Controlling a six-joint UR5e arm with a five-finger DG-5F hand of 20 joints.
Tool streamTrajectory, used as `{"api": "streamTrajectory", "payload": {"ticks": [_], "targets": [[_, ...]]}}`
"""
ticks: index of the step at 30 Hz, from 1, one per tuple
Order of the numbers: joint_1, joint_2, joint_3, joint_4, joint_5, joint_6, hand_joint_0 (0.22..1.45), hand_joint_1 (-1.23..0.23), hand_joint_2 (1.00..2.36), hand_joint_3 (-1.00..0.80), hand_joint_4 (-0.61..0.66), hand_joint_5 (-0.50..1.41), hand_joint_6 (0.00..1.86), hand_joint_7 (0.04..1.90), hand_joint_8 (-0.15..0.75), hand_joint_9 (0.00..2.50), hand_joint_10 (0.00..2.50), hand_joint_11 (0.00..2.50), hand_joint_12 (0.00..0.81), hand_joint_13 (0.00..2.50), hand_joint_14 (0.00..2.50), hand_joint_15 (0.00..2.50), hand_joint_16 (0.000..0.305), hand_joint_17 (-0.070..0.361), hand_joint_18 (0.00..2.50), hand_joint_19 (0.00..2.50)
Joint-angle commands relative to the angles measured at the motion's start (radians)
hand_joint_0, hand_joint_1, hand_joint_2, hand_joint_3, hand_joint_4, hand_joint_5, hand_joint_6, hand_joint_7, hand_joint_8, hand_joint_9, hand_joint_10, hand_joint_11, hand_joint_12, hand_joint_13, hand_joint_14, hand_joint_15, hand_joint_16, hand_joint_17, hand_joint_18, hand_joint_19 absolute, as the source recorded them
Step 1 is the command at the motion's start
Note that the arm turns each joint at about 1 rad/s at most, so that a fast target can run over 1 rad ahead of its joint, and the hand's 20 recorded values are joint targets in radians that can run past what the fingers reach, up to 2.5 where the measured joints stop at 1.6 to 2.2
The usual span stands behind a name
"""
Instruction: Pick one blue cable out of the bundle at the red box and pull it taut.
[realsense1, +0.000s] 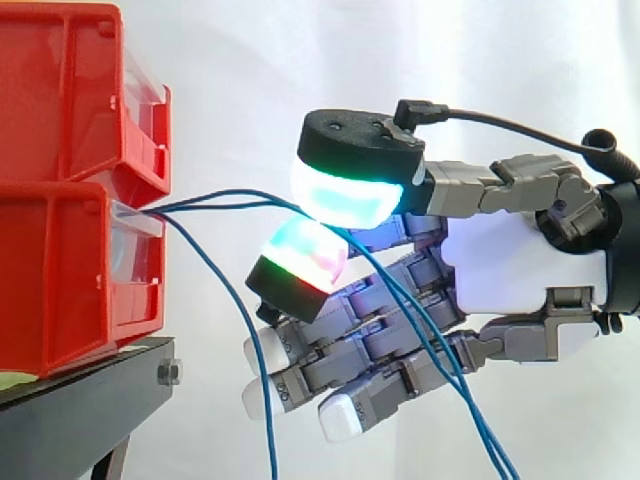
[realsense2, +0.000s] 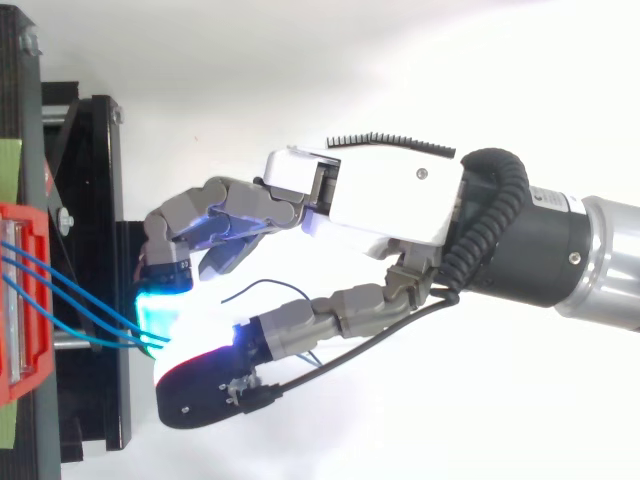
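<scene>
a robot hand (realsense1: 520, 260) is reaching in from the right toward a red box (realsense1: 70, 290) that is sitting on a black stand (realsense1: 80, 410). thin blue cables (realsense1: 230, 205) are coming out of the box's front lip and running almost level across the gap, sagging only slightly. the hand is closing narrowly on them, its thumb pad (realsense1: 345, 195) pressing down toward a glowing finger pad (realsense1: 300, 250), with the other fingers curling loosely below. the risk lies in what is passing between the pads: two strands appear to be going in together and trailing out below the palm, so pulling back would likely be tightening a pair, not one. another strand (realsense1: 243, 310) is hanging free from the box, just beside the fingertips, and could be snagging as the hand retreats. the cables look smooth, so a light pinch could be letting them slide.
</scene>
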Motion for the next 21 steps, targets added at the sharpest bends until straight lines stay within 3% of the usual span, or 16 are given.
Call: {"api": "streamTrajectory", "payload": {"ticks": [1,21], "targets": [[0.0,0.0,0.0,0.0,0.0,0.001,0.83,-0.9,1.03,0.0,-0.01,-0.23,0.79,1.2,0.213,0.46,0.01,0.62,0.371,0.41,0.01,0.17,0.049,0.109,0.54,0.39],[0.0,0.0,0.0,0.0,-0.002,0.002,0.82,-0.94,1.03,-0.08,-0.05,-0.24,0.67,1.24,0.188,0.23,0.01,0.5,0.347,0.09,0.0,0.0,0.049,0.109,0.28,0.16]]}}
